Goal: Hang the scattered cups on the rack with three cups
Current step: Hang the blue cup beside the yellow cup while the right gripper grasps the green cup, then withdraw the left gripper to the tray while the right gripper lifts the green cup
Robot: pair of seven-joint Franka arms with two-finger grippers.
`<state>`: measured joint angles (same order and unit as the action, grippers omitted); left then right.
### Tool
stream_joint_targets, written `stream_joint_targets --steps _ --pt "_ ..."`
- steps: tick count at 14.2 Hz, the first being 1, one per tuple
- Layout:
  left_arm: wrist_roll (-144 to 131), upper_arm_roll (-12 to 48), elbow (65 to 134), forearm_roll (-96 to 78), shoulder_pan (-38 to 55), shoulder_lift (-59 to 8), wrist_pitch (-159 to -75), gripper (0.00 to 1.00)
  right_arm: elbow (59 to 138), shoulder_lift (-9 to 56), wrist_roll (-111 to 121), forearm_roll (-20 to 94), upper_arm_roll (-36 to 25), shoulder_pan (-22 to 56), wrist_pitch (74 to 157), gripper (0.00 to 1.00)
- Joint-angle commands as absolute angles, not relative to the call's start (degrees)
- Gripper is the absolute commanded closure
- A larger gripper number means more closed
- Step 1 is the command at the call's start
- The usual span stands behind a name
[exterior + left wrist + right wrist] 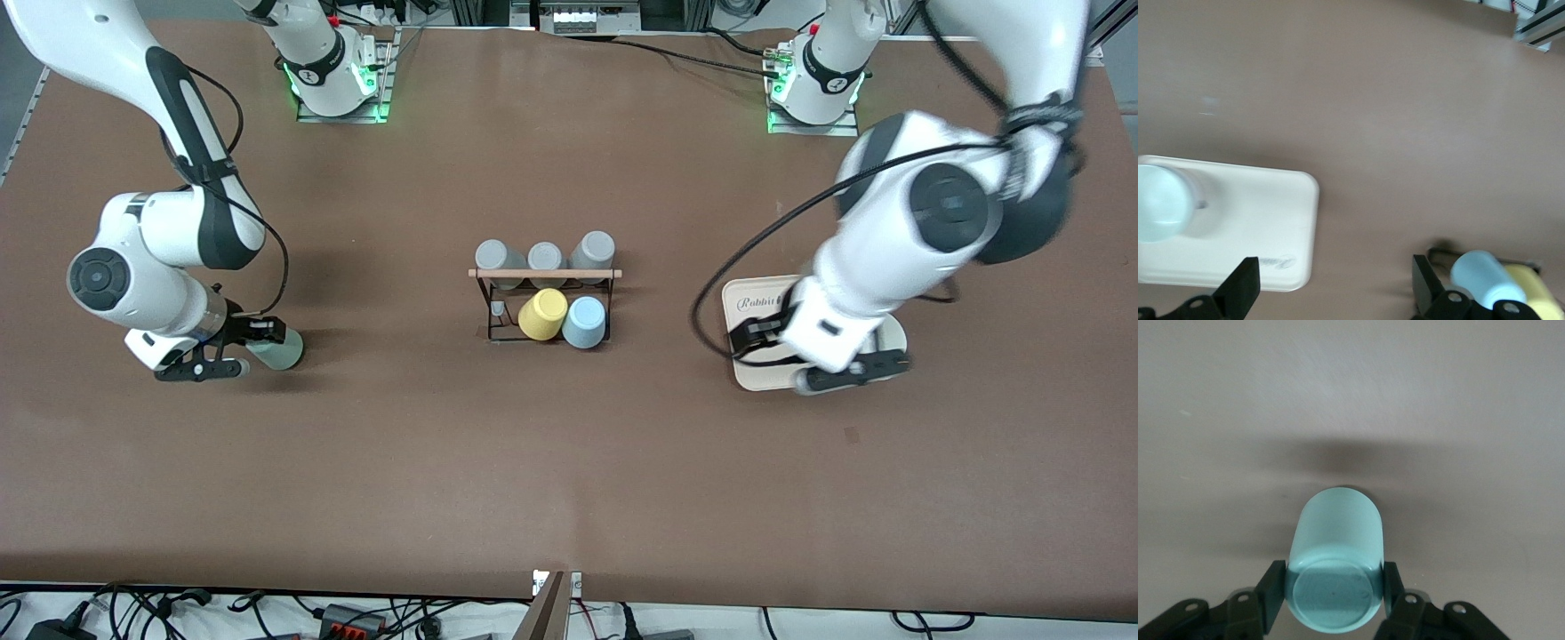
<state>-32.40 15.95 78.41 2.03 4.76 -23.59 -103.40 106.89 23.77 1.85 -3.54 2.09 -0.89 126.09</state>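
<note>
Brown table [569, 462] carries everything but the sage-green tumbler. Landmark: the rack [544, 298], a black wire stand with a light wooden dowel on top, sitting mid-table. Cream tray [756, 342] lies on the table toward the left arm's end from the rack, well apart from it. On the rack's side farther from the front camera, three grey cups [544, 258] sit in a row along the dowel. On its nearer side, a yellow tumbler [542, 314] and a light blue tumbler [585, 322] hang side by side, touching; the peg spot beside the yellow one shows no cup. Sage-green tumbler [277, 348] is well away from the rack, toward the right arm's end of the table, held tilted in the air with its base toward the wrist camera. Right gripper [233, 348] is clamped on it, a finger pressed against either side of the body [1335, 577]. Left gripper [855, 366] is by the tray's edge nearer the rack, fingers spread wide, nothing between them. In the left wrist view a pale blue cup [1163, 202] stands on the tray, apart from the left gripper's fingers [1241, 287].
</note>
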Motion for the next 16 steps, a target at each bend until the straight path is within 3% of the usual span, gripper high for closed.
stream_joint_targets --steps 1,3,8,12,14,16 --pt "-25.3 16.5 79.5 0.5 1.2 -17.8 -97.0 0.0 96.7 23.3 -2.4 -3.2 2.3 3.1 114.4 0.67" --pt "-21.6 16.2 79.5 0.5 -0.8 -16.6 -92.0 0.0 90.7 24.3 -7.8 -3.1 2.3 6.5 107.7 0.67" --pt "-17.2 16.3 81.3 1.1 -3.1 -13.9 -90.8 0.0 81.9 25.8 -19.2 2.6 2.3 14.6 99.9 0.67" --pt "-16.8 16.5 90.2 1.0 -5.5 -8.7 -94.7 0.0 75.9 28.9 -31.8 3.3 2.3 21.7 98.6 0.67" --pt "-17.0 18.0 98.2 1.0 -5.5 -3.5 -99.7 0.0 73.1 31.1 -36.9 3.3 2.3 24.7 99.1 0.67" --pt "-17.0 18.2 99.1 0.9 -6.0 -3.0 -101.3 0.0 71.5 32.6 -41.0 3.3 2.3 26.8 99.4 0.67"
